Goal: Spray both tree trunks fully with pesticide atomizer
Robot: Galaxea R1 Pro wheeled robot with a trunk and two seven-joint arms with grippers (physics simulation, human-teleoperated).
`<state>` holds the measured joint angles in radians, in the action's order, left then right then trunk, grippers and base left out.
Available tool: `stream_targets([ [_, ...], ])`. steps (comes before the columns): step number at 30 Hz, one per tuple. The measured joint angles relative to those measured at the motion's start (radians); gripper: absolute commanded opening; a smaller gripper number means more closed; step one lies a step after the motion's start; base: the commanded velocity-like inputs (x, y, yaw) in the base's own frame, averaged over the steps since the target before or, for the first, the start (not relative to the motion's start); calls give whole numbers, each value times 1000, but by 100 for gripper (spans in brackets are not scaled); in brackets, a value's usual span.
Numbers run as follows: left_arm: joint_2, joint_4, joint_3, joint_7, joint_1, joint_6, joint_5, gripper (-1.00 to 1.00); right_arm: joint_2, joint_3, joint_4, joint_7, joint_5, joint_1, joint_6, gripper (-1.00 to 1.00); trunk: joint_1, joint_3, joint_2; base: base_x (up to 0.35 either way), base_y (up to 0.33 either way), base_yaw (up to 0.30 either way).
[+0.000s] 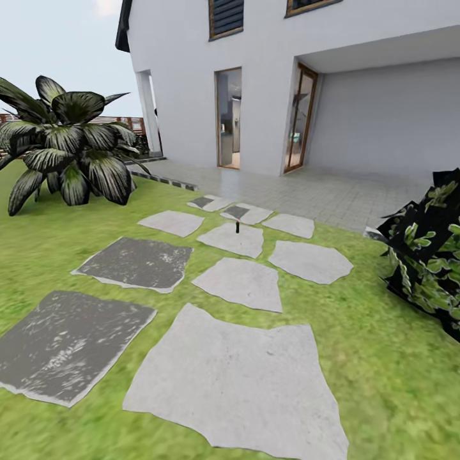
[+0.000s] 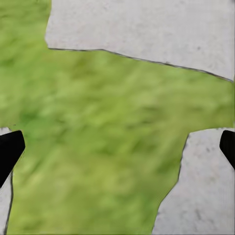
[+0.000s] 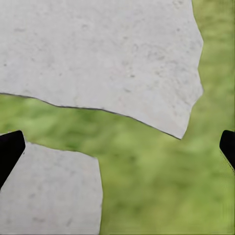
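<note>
Grey stone slabs (image 1: 239,377) run through the grass toward the house, and the small black bottle (image 1: 237,226) stands upright far ahead on one of them, long axis vertical. This looks like the approach: roll closer, then reach down. Left hand (image 2: 117,149) and right hand (image 3: 117,149) hang spread wide, grasping nothing.

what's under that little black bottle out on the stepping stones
The pesticide atomizer stands upright on a pale stone slab near its far edge, with grass around the stone. The patch of slab directly beneath the bottle is covered by it.
</note>
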<state>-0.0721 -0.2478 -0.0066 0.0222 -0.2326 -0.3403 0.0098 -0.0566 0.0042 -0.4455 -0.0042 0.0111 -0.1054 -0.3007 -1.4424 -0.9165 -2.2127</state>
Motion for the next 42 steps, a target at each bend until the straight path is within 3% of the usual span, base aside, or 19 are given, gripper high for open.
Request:
stream_targets([
  [42, 0, 0, 0, 0, 0, 0, 0, 100, 0, 0, 0, 0, 0, 0, 1, 100, 0, 0, 0, 340, 0, 0],
])
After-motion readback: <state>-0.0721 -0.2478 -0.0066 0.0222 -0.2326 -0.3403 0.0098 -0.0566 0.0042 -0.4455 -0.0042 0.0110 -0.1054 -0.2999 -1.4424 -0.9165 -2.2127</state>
